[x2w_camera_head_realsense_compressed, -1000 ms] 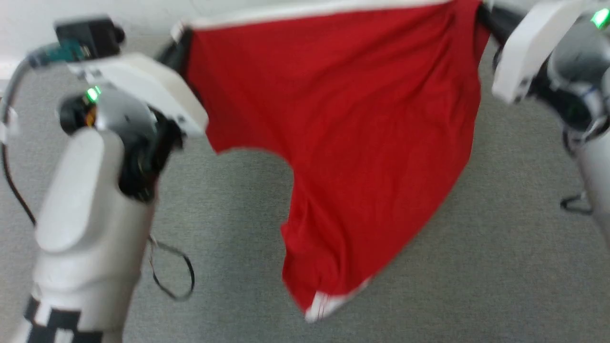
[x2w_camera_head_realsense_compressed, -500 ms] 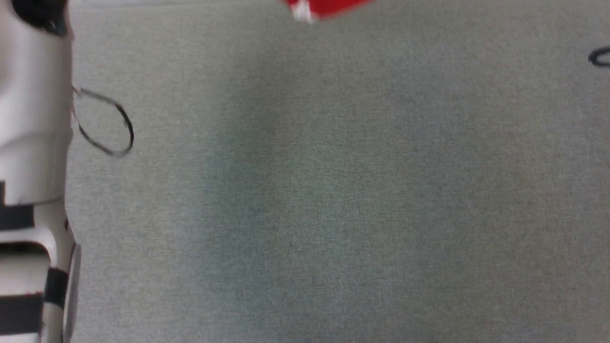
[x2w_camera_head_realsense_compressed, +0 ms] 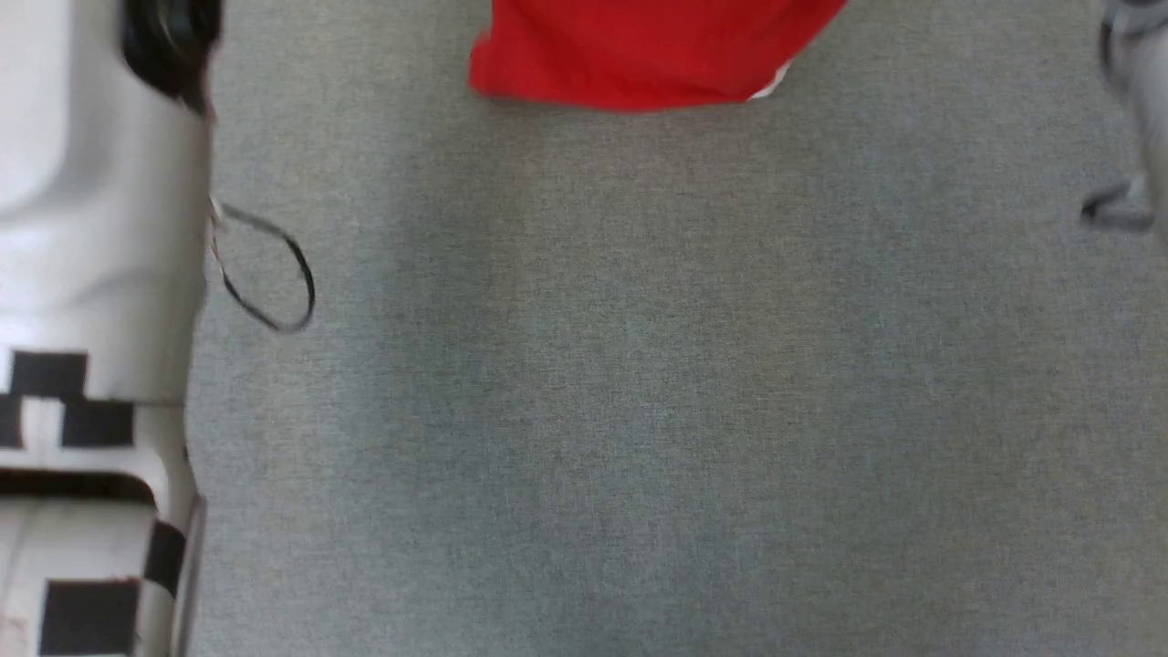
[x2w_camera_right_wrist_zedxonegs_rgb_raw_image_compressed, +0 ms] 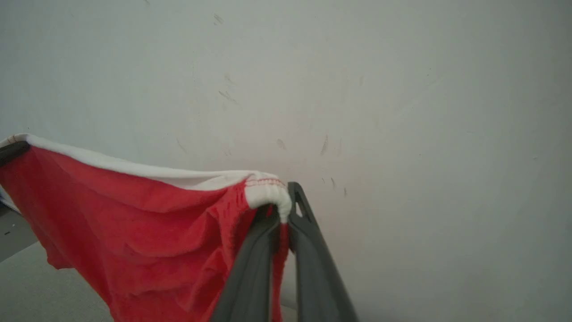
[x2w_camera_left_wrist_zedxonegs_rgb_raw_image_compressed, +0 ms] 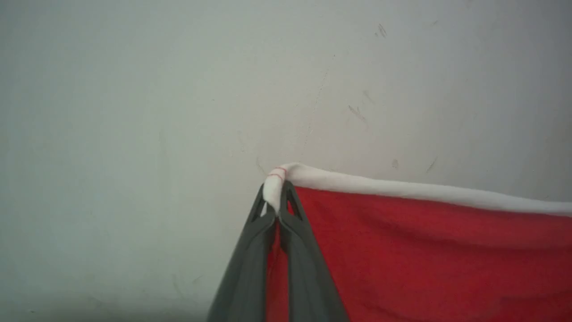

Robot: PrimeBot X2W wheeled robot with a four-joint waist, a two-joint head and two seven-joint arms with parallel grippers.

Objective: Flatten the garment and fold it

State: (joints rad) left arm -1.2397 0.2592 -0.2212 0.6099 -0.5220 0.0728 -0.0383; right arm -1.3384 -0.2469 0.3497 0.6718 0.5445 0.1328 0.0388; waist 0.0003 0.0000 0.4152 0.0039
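1. The bright red thin-fabric garment [x2w_camera_left_wrist_zedxonegs_rgb_raw_image_compressed: 424, 250] with white trim hangs in the air, stretched between both arms in front of a pale scuffed wall [x2w_camera_left_wrist_zedxonegs_rgb_raw_image_compressed: 134, 89]. In the head view its lower hem dangles at the far edge, above the grey woven surface [x2w_camera_head_realsense_compressed: 639, 411].
2. The left gripper [x2w_camera_left_wrist_zedxonegs_rgb_raw_image_compressed: 278, 202], with its two long dark fingers, is clenched on the left end of the white waistband [x2w_camera_left_wrist_zedxonegs_rgb_raw_image_compressed: 402, 190]. The band's corner bunches up between the tips.
3. The right gripper [x2w_camera_right_wrist_zedxonegs_rgb_raw_image_compressed: 284, 206] is pinched tight on the opposite end of that band, with red cloth caught between its fingers.
4. The pale left forearm [x2w_camera_head_realsense_compressed: 91, 228] stands at the near left, a thin black cable loop [x2w_camera_head_realsense_compressed: 274, 283] beside it.
5. Handling, as I judge it: the cloth is light, limp and soft. It sags and creases under its own weight (the folds near the right grip show this), so it will not hold a shape unless laid down.
6. The stitched band looks like the firmest place to grip, and the two corner holds suit spreading it flat. Thin fabric may slip out if tugged sharply, so even tension across the band seems wise when lowering it onto the grey surface.
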